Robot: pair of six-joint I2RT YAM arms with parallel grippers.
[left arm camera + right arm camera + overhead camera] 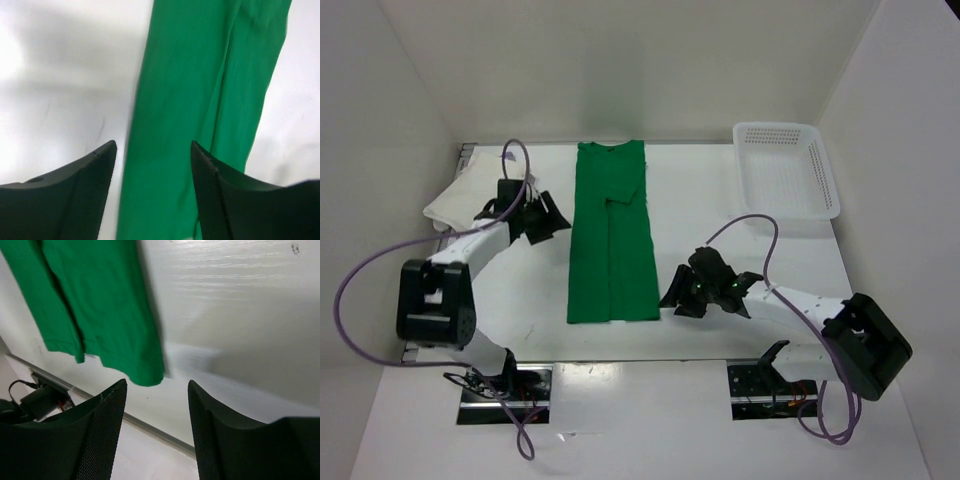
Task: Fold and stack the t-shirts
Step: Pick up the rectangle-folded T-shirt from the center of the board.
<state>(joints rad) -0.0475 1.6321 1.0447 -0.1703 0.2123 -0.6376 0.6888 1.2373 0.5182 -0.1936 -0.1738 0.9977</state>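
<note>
Your table (705,215): white | centre: green t-shirt (612,235), a long flat strip | far left: white t-shirt (450,205) | far right: basket (786,172)

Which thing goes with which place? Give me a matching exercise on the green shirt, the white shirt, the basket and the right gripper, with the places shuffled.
1 green t-shirt
2 white t-shirt
3 basket
4 right gripper

a far right corner
b open, by the green shirt's near right corner
c far left edge
d middle, lying as a long strip

Pairs: 1-d, 2-c, 3-a, 4-b
</note>
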